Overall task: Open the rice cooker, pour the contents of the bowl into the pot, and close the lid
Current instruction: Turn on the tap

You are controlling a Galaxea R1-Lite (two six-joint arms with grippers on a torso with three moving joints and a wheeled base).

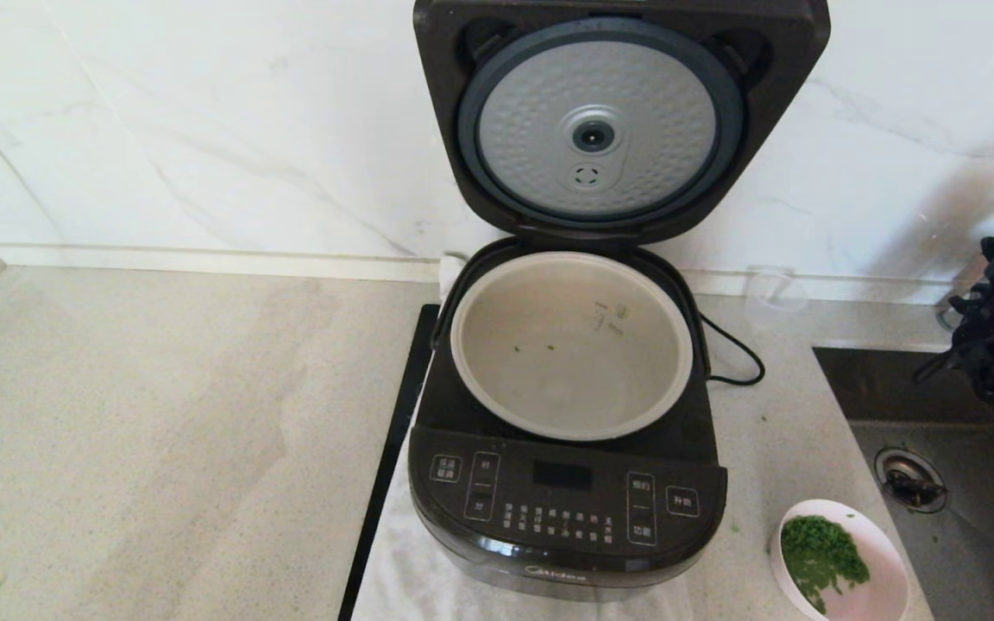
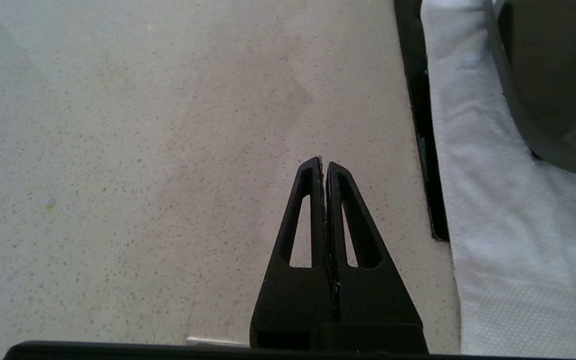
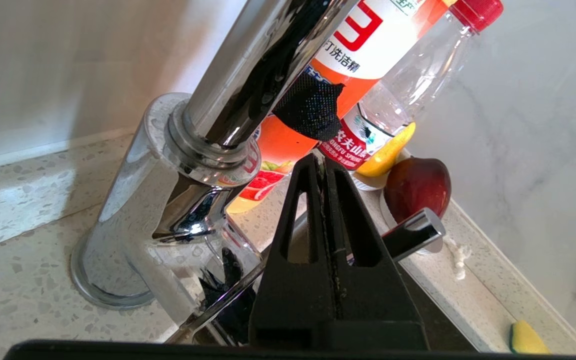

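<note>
Two green specks are sitting in the pot point(image 1: 570, 345) and basically nothing else, so the pouring step is looking not yet done. The lid point(image 1: 609, 121) is standing fully up against the wall, dimpled silver underside facing out, and the rice cooker point(image 1: 566, 483) is sitting on a white cloth point(image 2: 493, 210) toward the right half of the counter point(image 1: 160, 431). The bowl point(image 1: 881, 552) is waiting at the counter's front right corner, beside the sink point(image 1: 963, 466), with the contents of the bowl point(image 1: 820, 556) heaped on its left side.

The right gripper point(image 3: 325, 165) is clenched on nothing, hanging near the tap point(image 3: 208, 150) at the back of the sink. The left gripper point(image 2: 324, 165) is also pinched closed and empty, hovering over bare counter just left of the cloth.

What could be going wrong from here: the bowl is shallow and parked right at the counter edge, so a clumsy pinch on its rim could be tipping it into the sink or off the front. Loose chopped greens could also be scattering over the button panel if the tilt starts before the bowl is over the pot.

Readable stuff: "Midea" on the cooker's front lip; the white Chinese button labels are probably too small to make out. By the tap, an orange bottle point(image 3: 348, 65) is showing "洗洁精", and a water bottle point(image 3: 413, 75) label is reading "NONGFU SPRING".
</note>
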